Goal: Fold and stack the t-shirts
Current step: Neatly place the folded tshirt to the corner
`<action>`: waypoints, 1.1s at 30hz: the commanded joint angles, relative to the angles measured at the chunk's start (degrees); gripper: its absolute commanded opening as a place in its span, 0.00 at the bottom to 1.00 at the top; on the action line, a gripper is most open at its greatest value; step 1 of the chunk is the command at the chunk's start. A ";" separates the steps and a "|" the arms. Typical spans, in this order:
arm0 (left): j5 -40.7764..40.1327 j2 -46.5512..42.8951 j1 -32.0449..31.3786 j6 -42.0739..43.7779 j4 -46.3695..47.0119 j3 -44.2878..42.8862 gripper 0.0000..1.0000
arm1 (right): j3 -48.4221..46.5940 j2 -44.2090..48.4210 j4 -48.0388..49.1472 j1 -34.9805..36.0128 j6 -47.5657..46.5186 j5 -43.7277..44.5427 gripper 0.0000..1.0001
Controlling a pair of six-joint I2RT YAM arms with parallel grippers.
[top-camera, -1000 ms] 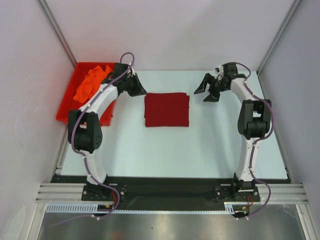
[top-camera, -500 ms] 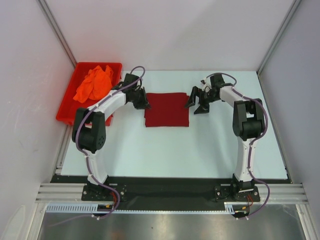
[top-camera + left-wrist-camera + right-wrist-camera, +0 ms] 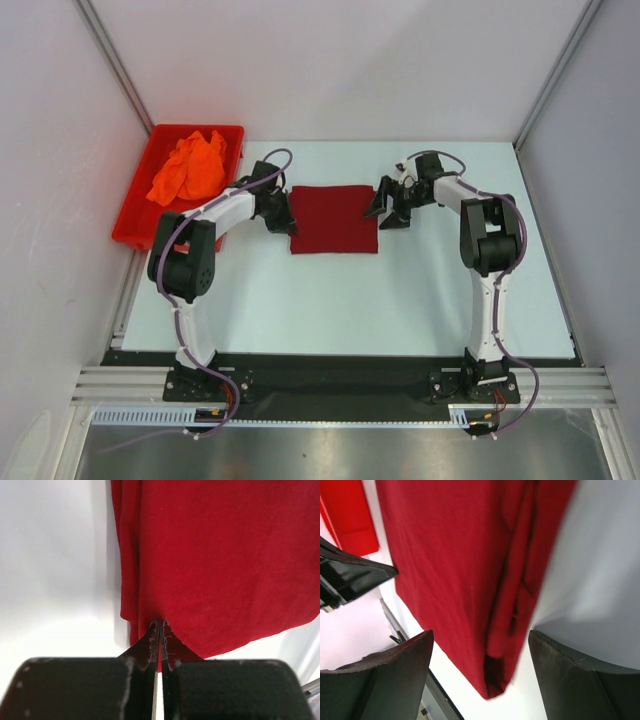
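Left claw (image 3: 159,625), jaws together, touches the left edge of the folded maroon t-shirt (image 3: 333,219) at mid-tabletop (image 3: 350,300); right claw (image 3: 480,636), jaws spread wide, brackets its right edge. Cloth looks soft, light, limp: probably best pinched at the corners through all layers.

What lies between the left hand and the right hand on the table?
The folded maroon t-shirt lies flat between them, the left hand at its left edge, the right hand at its right edge. The top external view shows this.
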State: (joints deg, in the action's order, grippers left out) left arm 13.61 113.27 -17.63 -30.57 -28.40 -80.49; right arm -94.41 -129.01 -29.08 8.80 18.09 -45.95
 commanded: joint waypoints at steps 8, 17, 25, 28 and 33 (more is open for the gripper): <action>0.10 -0.86 -0.39 -0.19 2.12 0.33 0.03 | -1.38 -5.72 7.46 3.15 5.91 4.56 0.78; 0.45 -1.65 -0.39 0.42 2.04 0.33 0.04 | -2.97 -6.78 6.15 3.60 6.17 7.72 0.45; -0.42 -8.23 -0.39 2.00 -0.51 -2.30 0.04 | -9.82 -7.22 -3.15 3.51 2.40 15.53 0.00; -2.44 -12.96 -0.39 3.84 -3.32 -3.10 0.05 | -14.12 -7.13 -8.86 2.81 -0.59 24.37 0.00; -3.58 -21.76 -0.39 5.43 -5.17 3.29 0.06 | -21.32 -6.69 -15.90 0.18 -6.20 35.55 0.00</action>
State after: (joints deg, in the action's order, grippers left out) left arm 11.64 99.20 -17.63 -27.75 -32.42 -80.18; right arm -110.67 -135.44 -38.37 12.21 17.89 -24.56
